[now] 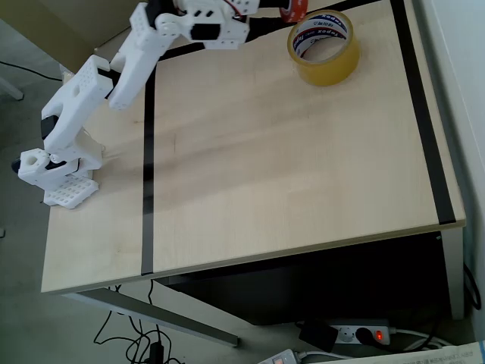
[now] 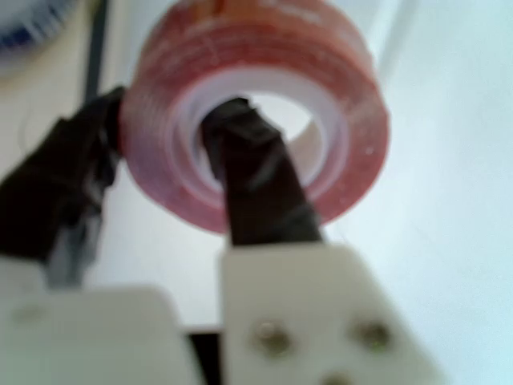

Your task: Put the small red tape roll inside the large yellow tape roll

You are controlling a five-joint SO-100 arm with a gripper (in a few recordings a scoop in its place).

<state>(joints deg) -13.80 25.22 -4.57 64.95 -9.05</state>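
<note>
The small red tape roll (image 2: 353,152) fills the upper wrist view, its white core facing me. My gripper (image 2: 164,152) is shut on the roll's left wall, with one black finger (image 2: 252,176) inside the hole and the other finger (image 2: 68,184) outside. In the overhead view the red roll (image 1: 294,9) shows at the top edge, partly cut off, with the gripper (image 1: 279,14) at its left side. The large yellow tape roll (image 1: 323,47) lies flat on the table just in front of and to the right of it, hole upward, with blue and red lettering on its core.
The wooden table (image 1: 288,167) carries black tape lines, one down the left (image 1: 147,189) and one down the right (image 1: 424,129). The arm's white base (image 1: 57,171) stands at the table's left edge. Cables and a power strip (image 1: 356,334) lie on the floor below.
</note>
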